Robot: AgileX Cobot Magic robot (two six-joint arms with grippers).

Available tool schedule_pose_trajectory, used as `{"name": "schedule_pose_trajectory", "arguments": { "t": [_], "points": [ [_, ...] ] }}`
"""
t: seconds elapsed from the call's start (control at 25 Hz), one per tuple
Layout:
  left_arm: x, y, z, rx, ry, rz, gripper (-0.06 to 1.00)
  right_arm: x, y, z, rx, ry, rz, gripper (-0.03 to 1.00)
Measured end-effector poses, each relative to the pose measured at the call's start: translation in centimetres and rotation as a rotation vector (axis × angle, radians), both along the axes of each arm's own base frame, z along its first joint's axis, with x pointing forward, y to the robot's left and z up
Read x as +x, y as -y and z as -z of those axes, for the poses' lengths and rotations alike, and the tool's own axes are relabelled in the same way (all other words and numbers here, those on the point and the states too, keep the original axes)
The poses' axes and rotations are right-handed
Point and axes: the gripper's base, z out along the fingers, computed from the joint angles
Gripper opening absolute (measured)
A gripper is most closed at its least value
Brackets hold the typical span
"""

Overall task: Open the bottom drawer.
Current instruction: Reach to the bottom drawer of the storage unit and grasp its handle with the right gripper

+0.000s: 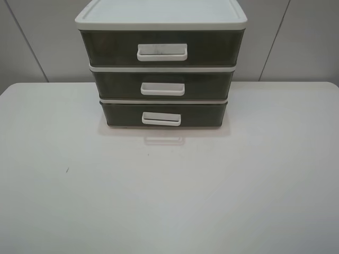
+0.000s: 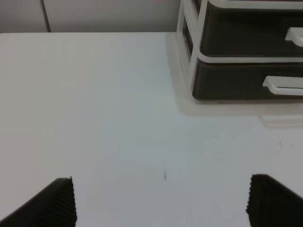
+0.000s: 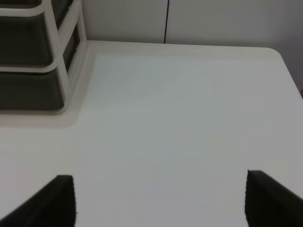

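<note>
A three-drawer cabinet (image 1: pixel 161 21) stands at the back middle of the white table (image 1: pixel 169 201). The bottom drawer (image 1: pixel 122 114) is smoky brown and shut, with a white loop handle (image 1: pixel 161 119). It also shows in the left wrist view (image 2: pixel 227 82), with part of its handle (image 2: pixel 283 86). In the right wrist view its side (image 3: pixel 26 91) shows. My left gripper (image 2: pixel 161 203) is open, well in front of the cabinet and off to its left. My right gripper (image 3: pixel 160 201) is open, off to the cabinet's right. Neither arm shows in the high view.
The middle drawer (image 1: pixel 116 83) and the top drawer (image 1: pixel 106 47) are shut above it. A grey panelled wall (image 1: pixel 42 37) stands behind the table. A small dark mark (image 1: pixel 67 170) lies on the table at the left.
</note>
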Motion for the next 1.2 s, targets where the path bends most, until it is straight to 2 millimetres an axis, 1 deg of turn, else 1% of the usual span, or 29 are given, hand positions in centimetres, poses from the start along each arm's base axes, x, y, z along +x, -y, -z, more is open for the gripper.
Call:
{"name": "schedule_pose_trajectory", "arguments": {
  "t": [0.64, 0.72, 0.8, 0.84, 0.92, 0.96, 1.04, 1.12, 1.2],
  "points": [
    [0.0, 0.0, 0.0, 0.0, 0.0, 0.0, 0.74, 0.0, 0.1, 0.0, -0.002, 0.0, -0.007, 0.72],
    [0.0, 0.0, 0.0, 0.0, 0.0, 0.0, 0.74, 0.4, 0.1, 0.0, -0.003, -0.024, -0.028, 0.72],
    [0.0, 0.0, 0.0, 0.0, 0.0, 0.0, 0.74, 1.7, 0.1, -0.1, -0.01, -0.099, -0.056, 0.72],
    [0.0, 0.0, 0.0, 0.0, 0.0, 0.0, 0.74, 2.6, 0.1, -0.4, -0.018, -0.151, -0.068, 0.72],
    [0.0, 0.0, 0.0, 0.0, 0.0, 0.0, 0.74, 4.9, 0.0, -1.3, -0.05, -0.248, -0.101, 0.72],
    [0.0, 0.0, 0.0, 0.0, 0.0, 0.0, 0.74, 5.9, 0.0, -2.1, -0.071, -0.273, -0.112, 0.72],
    [0.0, 0.0, 0.0, 0.0, 0.0, 0.0, 0.74, 8.7, -0.5, -3.7, -0.116, -0.33, -0.144, 0.72],
    [0.0, 0.0, 0.0, 0.0, 0.0, 0.0, 0.74, 11.5, -1.1, -4.8, -0.157, -0.364, -0.178, 0.72],
    [0.0, 0.0, 0.0, 0.0, 0.0, 0.0, 0.74, 14.2, -2.1, -5.2, -0.2, -0.389, -0.222, 0.72]
  ]
}}
